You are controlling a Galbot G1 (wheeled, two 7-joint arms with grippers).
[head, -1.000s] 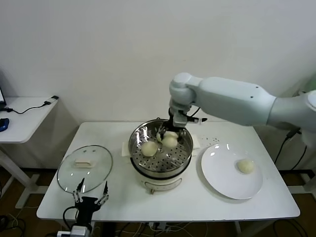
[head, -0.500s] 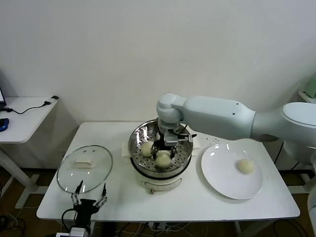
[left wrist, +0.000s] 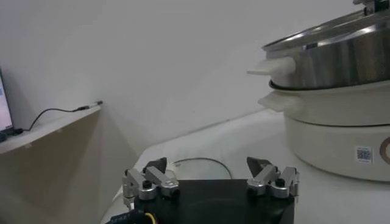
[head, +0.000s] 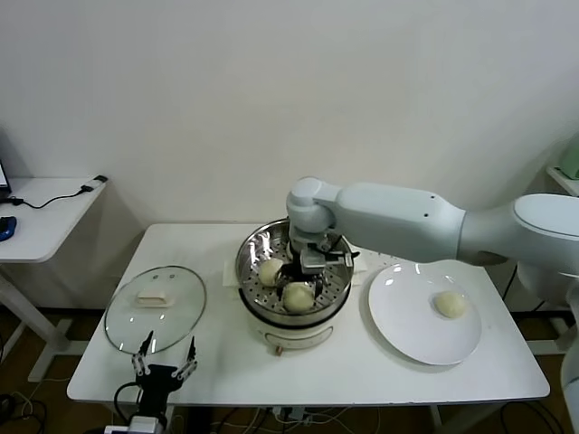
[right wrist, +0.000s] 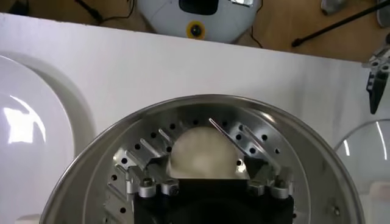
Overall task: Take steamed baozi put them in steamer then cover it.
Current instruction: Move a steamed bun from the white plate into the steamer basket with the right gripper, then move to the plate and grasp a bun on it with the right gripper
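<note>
The steamer (head: 256, 291) stands mid-table with two steamed baozi showing on its perforated tray, one at the left (head: 270, 270) and one at the front (head: 298, 295). My right gripper (head: 302, 274) is down inside the pot, open, its fingers either side of the front baozi (right wrist: 201, 152), which rests on the tray (right wrist: 286, 152). Another baozi (head: 450, 305) lies on the white plate (head: 407, 334). The cover (head: 156, 307) lies flat at the table's left. My left gripper (head: 165, 355) hangs open near the front edge, just before the cover (left wrist: 195, 165).
The right arm reaches over the steamer's back from the right and hides the tray's rear. A side desk (head: 45, 212) with cables stands off to the left. In the left wrist view the steamer (left wrist: 341, 67) rises close by, with white side handles.
The right gripper carried a baozi from the steamer's back down to its front and opened, leaving the baozi on the tray. The left arm has not moved.
</note>
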